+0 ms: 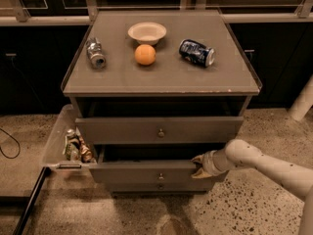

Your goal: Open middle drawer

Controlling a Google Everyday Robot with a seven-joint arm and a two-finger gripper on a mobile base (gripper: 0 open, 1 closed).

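The single camera view looks down on a grey-brown wooden cabinet (161, 80) with a flat, matte top and three drawers. The middle drawer (132, 172) is the second of the three, a flat front with one small round metal knob (160, 176). It stands pulled out a little, leaving a dark gap between it and the top drawer (122, 130) above. The top drawer is taller and also sits slightly forward. Only a thin strip of the lowest drawer (142, 186) shows.

The gripper (200, 164), tan and pointed, sits at the top edge of the middle drawer's front, towards its right end. Whether it is open or clamped on that edge cannot be told from here. Behind it a smooth, rounded white arm (266, 165) runs off to the lower right.

On the cabinet top stand a shallow pale bowl (147, 32) and a round orange (145, 54) just in front of it. A dark blue can (196, 52) lies on its side to the right, and a silver can (96, 53) lies to the left.

A clear plastic bin (55, 143) hangs at the cabinet's left side and holds what look like small bottles (76, 147).

The floor (244, 212) is speckled terrazzo. A black cable (10, 148) curls on it at left. Dark cupboards (34, 67) line the back.
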